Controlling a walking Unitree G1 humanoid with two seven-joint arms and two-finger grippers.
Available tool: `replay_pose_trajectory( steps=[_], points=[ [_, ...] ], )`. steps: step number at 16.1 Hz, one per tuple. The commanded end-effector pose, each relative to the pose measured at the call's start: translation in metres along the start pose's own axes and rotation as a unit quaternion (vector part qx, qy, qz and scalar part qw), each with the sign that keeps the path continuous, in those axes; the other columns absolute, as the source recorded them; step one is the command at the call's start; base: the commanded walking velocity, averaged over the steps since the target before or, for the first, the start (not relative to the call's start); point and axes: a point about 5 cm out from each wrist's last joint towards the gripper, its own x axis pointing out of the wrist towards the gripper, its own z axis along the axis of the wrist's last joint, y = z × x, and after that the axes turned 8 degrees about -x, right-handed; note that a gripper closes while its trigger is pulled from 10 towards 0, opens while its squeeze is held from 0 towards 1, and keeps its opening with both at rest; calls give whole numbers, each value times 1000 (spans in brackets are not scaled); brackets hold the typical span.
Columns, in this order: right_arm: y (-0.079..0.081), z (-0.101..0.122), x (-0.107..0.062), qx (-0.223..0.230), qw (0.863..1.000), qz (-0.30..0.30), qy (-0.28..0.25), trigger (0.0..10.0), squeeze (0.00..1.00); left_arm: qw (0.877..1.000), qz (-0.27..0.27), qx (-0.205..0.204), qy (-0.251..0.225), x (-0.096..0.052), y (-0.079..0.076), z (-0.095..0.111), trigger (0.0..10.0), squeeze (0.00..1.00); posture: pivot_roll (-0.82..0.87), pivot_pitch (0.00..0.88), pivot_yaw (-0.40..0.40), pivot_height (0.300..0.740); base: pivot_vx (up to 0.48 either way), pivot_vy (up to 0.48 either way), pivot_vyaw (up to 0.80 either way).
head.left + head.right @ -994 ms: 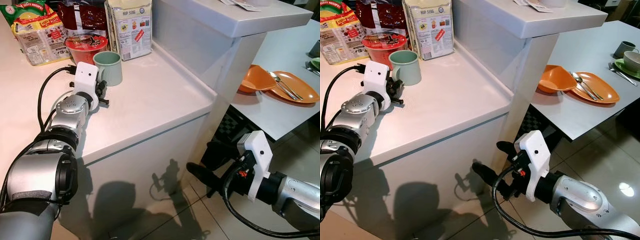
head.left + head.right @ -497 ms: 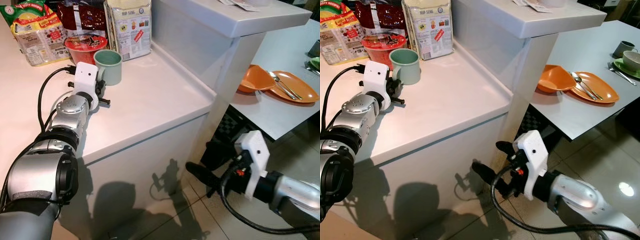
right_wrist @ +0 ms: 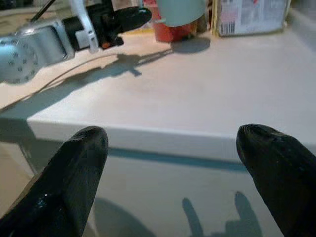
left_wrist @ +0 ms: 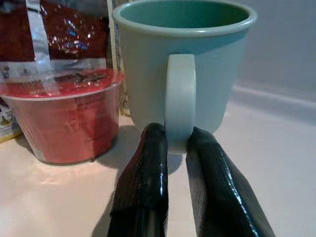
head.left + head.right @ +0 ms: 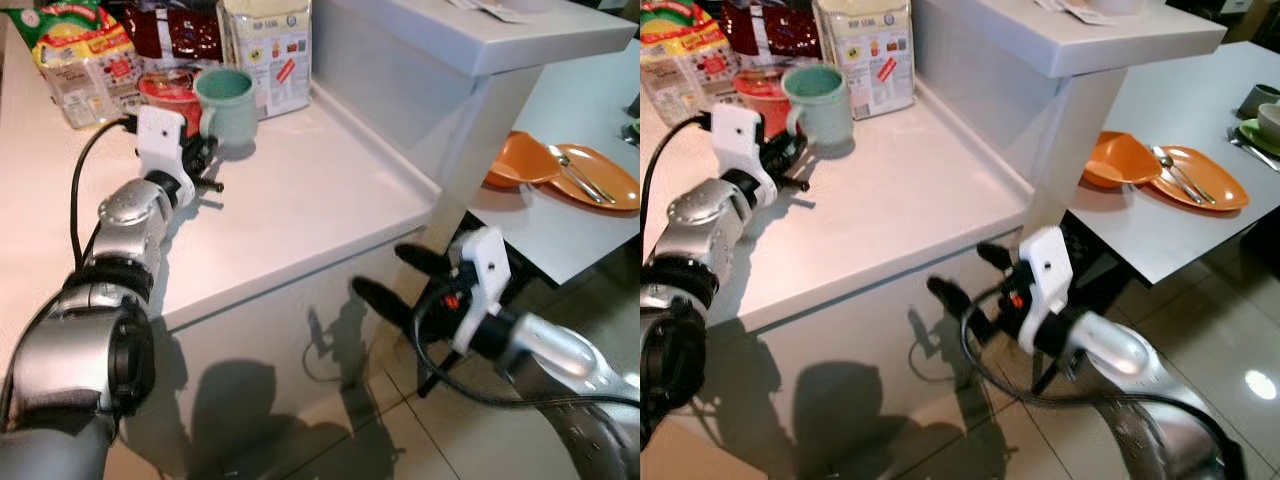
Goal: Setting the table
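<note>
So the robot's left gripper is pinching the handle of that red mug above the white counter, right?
Not quite: the mug is pale green, not red. The red thing beside it is a lidded cup. The left wrist view shows the left gripper closed on the mug's handle, and the left eye view shows it just above the white counter.

Mug [image 4: 183,74] matt green, smooth; counter [image 5: 300,200] glossy white; cup [image 4: 64,121] clear plastic; fingers [image 4: 148,192] glossy blk.
</note>
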Motion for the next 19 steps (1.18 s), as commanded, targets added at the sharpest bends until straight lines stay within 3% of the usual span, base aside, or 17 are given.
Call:
replay_pose_trajectory(
  steps=[1,3,6,8,9,12,13,14,17,19],
  points=[
    [-4,1,2,-8,1000,-15,-8,10000,0,1000,-15,-1,-27,0,-2,8,0,0,-34,0,-34,740,0,0,0],
    [-6,6,7,-9,999,-32,-30,10000,0,998,-40,4,-58,-3,-8,15,0,0,-30,0,-26,740,0,0,0],
    [-11,15,12,-7,994,-81,-68,10000,0,994,-35,10,-104,-27,-24,23,0,0,-5,0,-25,740,0,0,0],
    [-14,16,11,-7,990,-113,-78,10000,0,990,-27,17,-135,-48,-42,23,0,0,19,0,-29,740,0,0,0],
    [-17,15,10,-5,988,-134,-81,10000,0,987,-38,23,-155,-67,-61,23,0,0,23,0,-29,740,0,0,0],
    [-17,14,9,-5,986,-145,-82,10000,0,986,-51,10,-160,-90,-79,21,0,0,11,0,-17,740,0,0,0],
    [-19,13,7,-3,983,-164,-82,10000,0,988,-37,14,-151,-108,-83,13,3843,0,11,0,-20,740,0,0,0],
    [-20,12,5,-5,982,-170,-79,10000,0,990,-32,15,-133,-114,-84,7,10000,0,12,0,-25,740,0,0,0],
    [-24,1,2,-12,980,-191,-57,10000,0,997,-19,23,-75,-139,-97,-10,10000,0,34,0,-43,740,0,0,0],
    [-27,0,3,-23,977,-204,-50,10000,0,998,-17,24,-58,-142,-101,-16,10000,0,26,0,-45,740,0,-152,0]
  ],
)
